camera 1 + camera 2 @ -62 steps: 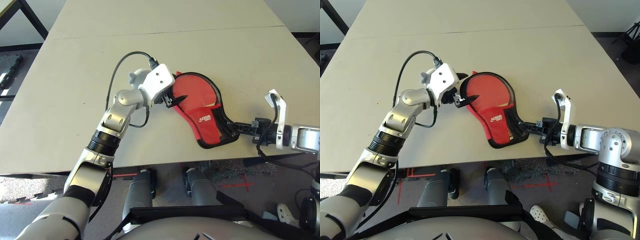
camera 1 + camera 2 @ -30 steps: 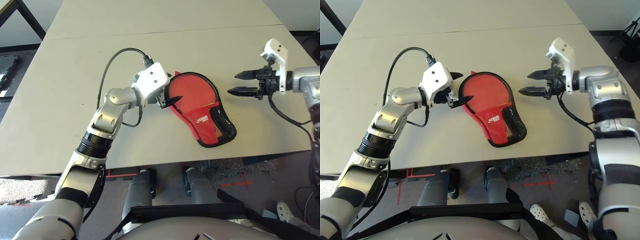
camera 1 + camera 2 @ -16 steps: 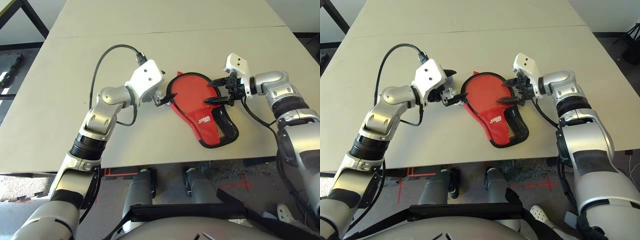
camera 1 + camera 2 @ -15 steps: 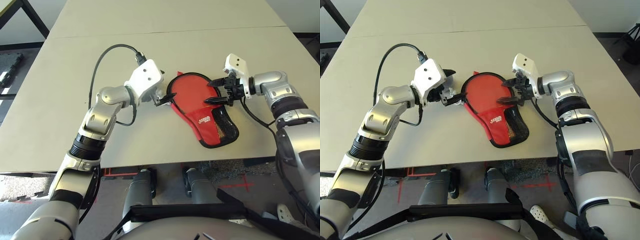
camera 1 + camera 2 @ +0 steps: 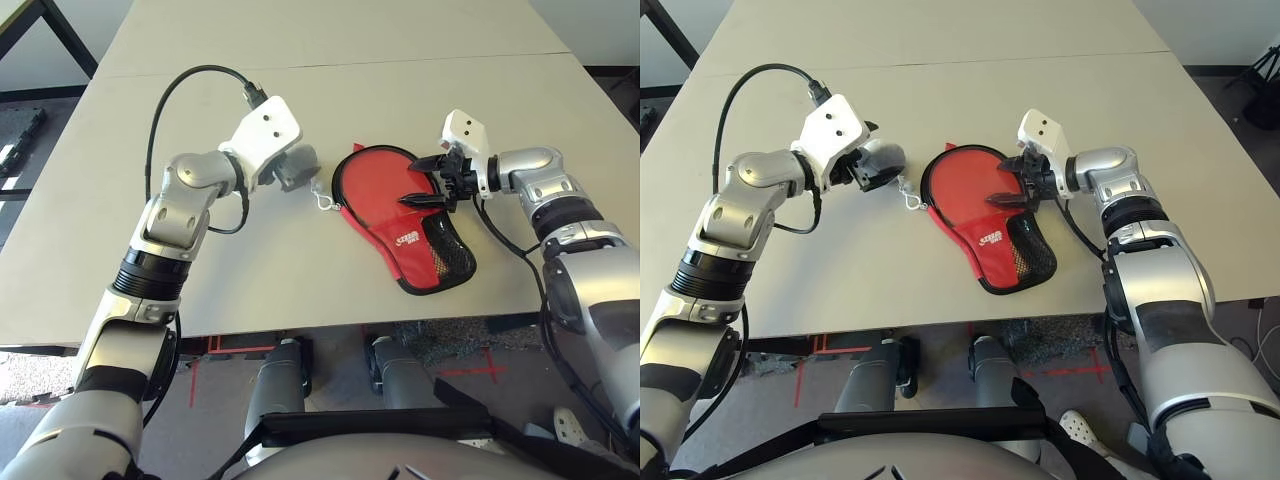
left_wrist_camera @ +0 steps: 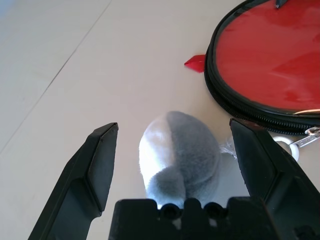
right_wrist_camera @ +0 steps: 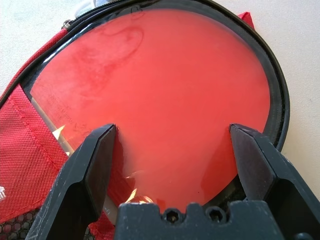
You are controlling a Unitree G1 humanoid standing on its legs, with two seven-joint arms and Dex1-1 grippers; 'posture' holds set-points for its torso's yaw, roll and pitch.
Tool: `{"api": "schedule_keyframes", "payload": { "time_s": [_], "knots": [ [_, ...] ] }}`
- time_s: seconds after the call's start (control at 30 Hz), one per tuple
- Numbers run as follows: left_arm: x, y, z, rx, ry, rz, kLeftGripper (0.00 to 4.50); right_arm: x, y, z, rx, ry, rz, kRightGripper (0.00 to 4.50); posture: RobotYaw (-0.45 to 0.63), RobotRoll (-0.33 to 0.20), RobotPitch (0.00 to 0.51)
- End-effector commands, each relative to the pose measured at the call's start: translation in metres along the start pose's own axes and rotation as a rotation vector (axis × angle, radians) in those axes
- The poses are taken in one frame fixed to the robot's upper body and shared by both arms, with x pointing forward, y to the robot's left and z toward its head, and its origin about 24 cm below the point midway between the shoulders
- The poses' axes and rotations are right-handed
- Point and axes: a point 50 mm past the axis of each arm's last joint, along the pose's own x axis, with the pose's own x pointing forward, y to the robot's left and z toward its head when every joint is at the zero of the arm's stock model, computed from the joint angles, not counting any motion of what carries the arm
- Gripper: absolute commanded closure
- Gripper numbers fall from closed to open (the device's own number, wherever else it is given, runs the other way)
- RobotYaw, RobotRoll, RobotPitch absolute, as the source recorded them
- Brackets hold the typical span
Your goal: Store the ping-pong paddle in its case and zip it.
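Now the case [image 5: 405, 215] lies flat under the right claw [image 5: 418, 182], whose fingers gape wide, gripping nothing.

One case [image 5: 405, 215], one grey plush charm — one table [image 5: 90, 250].

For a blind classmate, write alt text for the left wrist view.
A small grey-and-white plush charm lies on the table between the open black fingers of the left gripper. Beside it lies the red case, its black zipper edge and clear panel in sight.
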Motion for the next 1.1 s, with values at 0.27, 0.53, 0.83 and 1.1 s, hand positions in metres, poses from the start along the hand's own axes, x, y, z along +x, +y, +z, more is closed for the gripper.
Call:
{"api": "schedule_keyframes", "payload": {
  "time_s": [0.27,0.53,0.83,1.1],
  "knots": [
    [0.002,0.0,-0.018,-0.029,0.113,-0.06,0.0,0.006,0.009,-0.021,0.053,0.06,0.021,0.03,0.09,0.0,0.203],
    [0.002,-0.006,-0.022,-0.045,0.146,-0.12,2.46,0.006,0.009,-0.023,0.056,0.062,0.01,0.0,0.07,0.0,0.204],
    [0.01,0.0,-0.017,-0.016,0.147,-0.107,4.39,0.004,0.011,-0.029,0.058,0.074,-0.006,0.0,0.06,0.0,0.204],
    [0.039,0.019,0.002,0.034,0.112,-0.015,4.39,0.005,0.012,-0.032,0.057,0.077,0.0,0.0,0.05,0.0,0.211]
  ]
}}
